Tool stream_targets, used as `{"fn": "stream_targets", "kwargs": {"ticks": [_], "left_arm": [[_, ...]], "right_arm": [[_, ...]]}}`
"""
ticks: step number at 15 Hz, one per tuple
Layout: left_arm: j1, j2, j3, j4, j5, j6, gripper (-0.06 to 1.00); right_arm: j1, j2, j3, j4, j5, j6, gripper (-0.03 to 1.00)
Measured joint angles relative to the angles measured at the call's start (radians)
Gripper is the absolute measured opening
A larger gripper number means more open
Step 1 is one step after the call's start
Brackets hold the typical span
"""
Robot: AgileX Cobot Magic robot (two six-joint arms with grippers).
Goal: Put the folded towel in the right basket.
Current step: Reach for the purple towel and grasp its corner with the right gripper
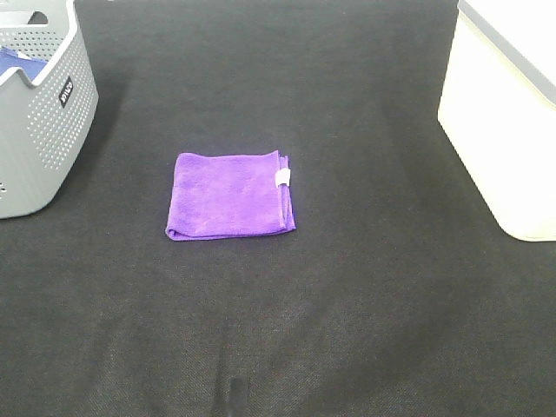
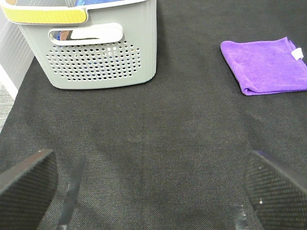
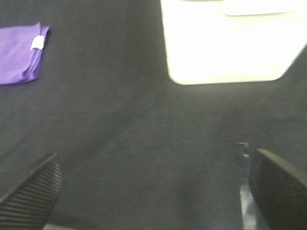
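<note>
We judge the task to be at its very start, with none of it done. The folded towel (image 1: 230,195) lies flat on the dark tabletop (image 1: 365,330), about midway between the near and far edges and a little toward the left edge from the centre. Its small white label (image 1: 282,178) is on the side facing the right edge. The right basket (image 1: 499,130), white and solid-walled, stands at the far right corner, well apart from the towel, and we cannot see inside it. A grey basket (image 1: 39,122) with perforated walls stands at the far left corner with something blue in it. Our left gripper (image 2: 152,191) hangs over bare cloth with its jaws wide apart and nothing between them. Our right gripper (image 3: 154,191) likewise has its jaws spread and empty, with the right basket ahead of it. Neither touches the towel. Everything is left to do: reach the towel, close on it, lift it, carry it toward the right edge and release it inside the right basket.
</note>
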Motion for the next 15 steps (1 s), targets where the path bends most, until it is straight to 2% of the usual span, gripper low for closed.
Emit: {"fn": "stream_targets", "kwargs": {"ticks": [2, 3, 4, 7, 9, 11, 12, 13, 15], "left_arm": [[0.0, 0.0, 0.0, 0.0, 0.0, 0.0, 0.99], [0.0, 0.0, 0.0, 0.0, 0.0, 0.0, 0.99], [0.0, 0.0, 0.0, 0.0, 0.0, 0.0, 0.99], [0.0, 0.0, 0.0, 0.0, 0.0, 0.0, 0.99], [0.0, 0.0, 0.0, 0.0, 0.0, 0.0, 0.99], [0.0, 0.0, 0.0, 0.0, 0.0, 0.0, 0.99], [0.0, 0.0, 0.0, 0.0, 0.0, 0.0, 0.99], [0.0, 0.0, 0.0, 0.0, 0.0, 0.0, 0.99], [0.0, 0.0, 0.0, 0.0, 0.0, 0.0, 0.99]], "right_arm": [[0.0, 0.285, -0.172, 0.045, 0.005, 0.0, 0.98], [0.0, 0.498, -0.302, 0.077, 0.006, 0.0, 0.98], [0.0, 0.596, -0.355, 0.108, 0.003, -0.022, 0.98], [0.021, 0.861, -0.496, 0.317, -0.074, -0.143, 0.98], [0.133, 1.066, -0.626, 0.423, -0.125, -0.185, 0.98], [0.255, 1.288, -0.755, 0.452, -0.13, -0.19, 0.98], [0.255, 1.288, -0.755, 0.452, -0.13, -0.19, 0.98], [0.314, 1.486, -0.867, 0.489, -0.119, -0.193, 0.98], [0.321, 1.573, -0.903, 0.509, -0.116, -0.195, 0.98]]}}
